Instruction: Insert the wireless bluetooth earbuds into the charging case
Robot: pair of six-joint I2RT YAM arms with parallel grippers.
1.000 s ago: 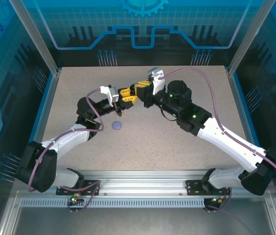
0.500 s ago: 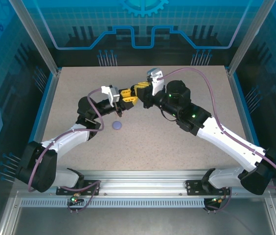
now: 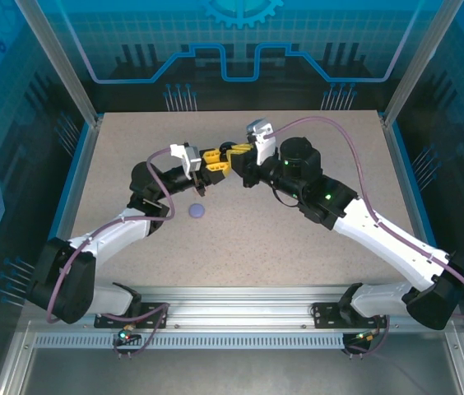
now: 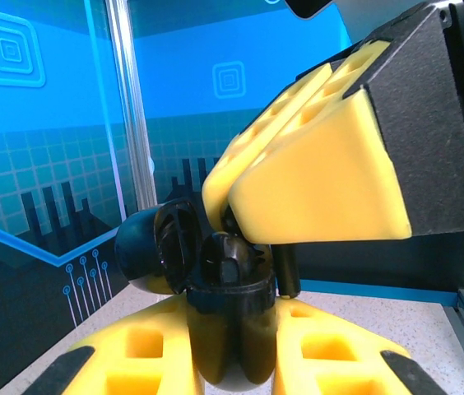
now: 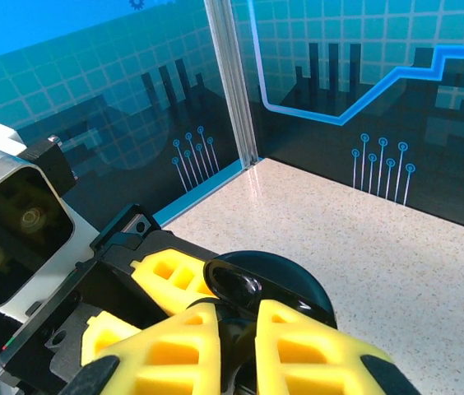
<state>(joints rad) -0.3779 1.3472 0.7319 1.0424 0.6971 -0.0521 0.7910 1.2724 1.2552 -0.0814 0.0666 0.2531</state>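
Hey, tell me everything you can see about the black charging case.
The case is rounded and glossy black, plastic by the look of it. It stands upright, clamped on both sides in the left gripper. Its domed lid is hinged open to the left in the left wrist view. The right gripper has its tips at the case's open mouth; whether they touch it is unclear. What lies inside is too dark to tell.

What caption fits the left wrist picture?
Left gripper clamps an open round black charging case while yellow-fingered right gripper reaches its mouth.
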